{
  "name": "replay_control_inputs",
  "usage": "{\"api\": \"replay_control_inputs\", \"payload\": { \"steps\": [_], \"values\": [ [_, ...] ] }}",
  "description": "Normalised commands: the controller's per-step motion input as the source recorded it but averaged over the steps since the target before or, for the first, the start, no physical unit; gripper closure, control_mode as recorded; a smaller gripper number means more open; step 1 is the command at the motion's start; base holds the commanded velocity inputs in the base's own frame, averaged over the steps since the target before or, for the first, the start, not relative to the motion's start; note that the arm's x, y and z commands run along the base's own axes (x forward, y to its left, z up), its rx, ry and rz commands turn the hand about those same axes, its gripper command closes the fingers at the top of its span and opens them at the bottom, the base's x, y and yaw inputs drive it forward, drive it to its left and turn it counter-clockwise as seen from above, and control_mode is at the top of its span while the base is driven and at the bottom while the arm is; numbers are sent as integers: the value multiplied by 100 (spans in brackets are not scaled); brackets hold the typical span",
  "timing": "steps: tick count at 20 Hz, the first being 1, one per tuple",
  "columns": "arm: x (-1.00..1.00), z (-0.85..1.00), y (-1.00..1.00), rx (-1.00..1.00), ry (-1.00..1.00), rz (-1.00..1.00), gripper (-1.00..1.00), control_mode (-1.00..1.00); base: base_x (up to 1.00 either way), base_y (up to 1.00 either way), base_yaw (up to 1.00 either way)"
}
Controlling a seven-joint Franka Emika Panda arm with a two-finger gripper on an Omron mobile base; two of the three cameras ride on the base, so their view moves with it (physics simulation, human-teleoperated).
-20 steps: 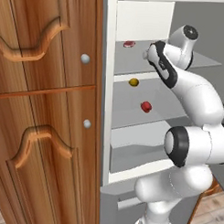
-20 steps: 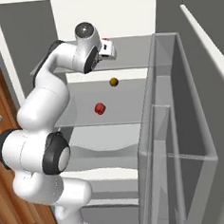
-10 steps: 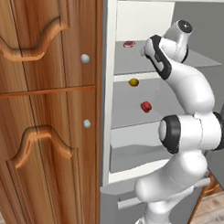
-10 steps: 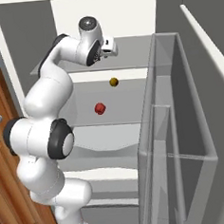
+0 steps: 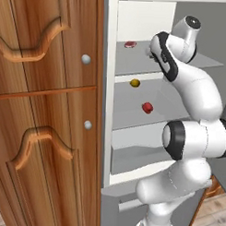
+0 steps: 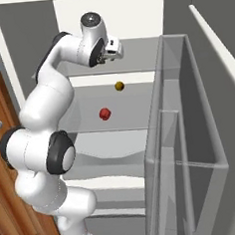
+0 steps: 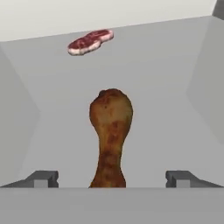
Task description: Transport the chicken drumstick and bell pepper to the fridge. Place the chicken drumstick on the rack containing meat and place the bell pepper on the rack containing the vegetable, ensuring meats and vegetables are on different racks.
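The golden-brown chicken drumstick (image 7: 111,127) lies on the fridge's top grey rack (image 7: 175,65), thick end pointing toward the pinkish-red meat (image 7: 89,41) at the back. My gripper (image 7: 112,179) is open, its fingertips (image 7: 43,178) standing wide on either side of the bone end without touching it. From the base, the gripper (image 6: 115,49) sits at the top rack (image 5: 130,62) near the meat (image 5: 130,44). One shelf down, the red bell pepper (image 5: 147,107) rests in front of the yellow-brown vegetable (image 5: 135,83).
Wooden cabinet doors (image 5: 46,108) stand close on the left of the fridge (image 5: 146,14). The open fridge door with clear bins (image 6: 190,133) rises on the right. A lower grey shelf (image 6: 108,160) lies beneath the pepper's shelf.
The jaws have gone from shut to wide open, letting go of the drumstick on the top rack. The arm's elbow has shifted a little; the pepper and vegetable stayed put.
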Motion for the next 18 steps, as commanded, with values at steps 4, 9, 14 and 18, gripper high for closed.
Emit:
{"api": "replay_control_inputs", "payload": {
  "steps": [4, 9, 14, 18],
  "values": [
    [-100, -6, 0, 0, -1, -1, -100, -100, 0, 0, 0],
    [-100, -25, 15, 0, -9, 0, -100, -100, 0, 0, 0],
    [-100, -18, 26, 0, -9, 0, -100, -100, 0, 0, 0],
    [-100, -17, 38, 0, 0, 0, -100, -100, 0, 0, 0]
  ]
}}
